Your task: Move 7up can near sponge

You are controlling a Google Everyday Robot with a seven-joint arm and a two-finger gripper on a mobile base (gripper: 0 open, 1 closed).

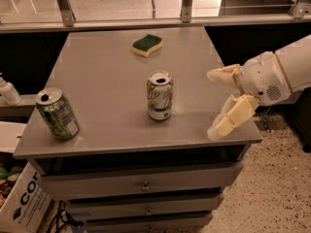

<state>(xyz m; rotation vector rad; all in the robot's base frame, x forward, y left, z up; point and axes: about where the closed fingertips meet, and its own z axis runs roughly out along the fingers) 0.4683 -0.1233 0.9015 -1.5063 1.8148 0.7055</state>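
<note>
The 7up can (159,95), pale silver with green lettering, stands upright near the middle of the grey cabinet top (107,76). The sponge (147,44), dark green over pale yellow foam, lies near the far edge, well behind the can. My gripper (216,102) is over the right edge of the top, to the right of the can and apart from it. Its two pale fingers are spread wide, one (224,75) pointing left and one (231,117) angled down. It holds nothing.
A darker green patterned can (57,113) stands near the front left corner. A white bottle (8,91) sits left of the cabinet. A cardboard box (22,203) is on the floor at lower left. Drawers are below the top; a metal rail runs behind.
</note>
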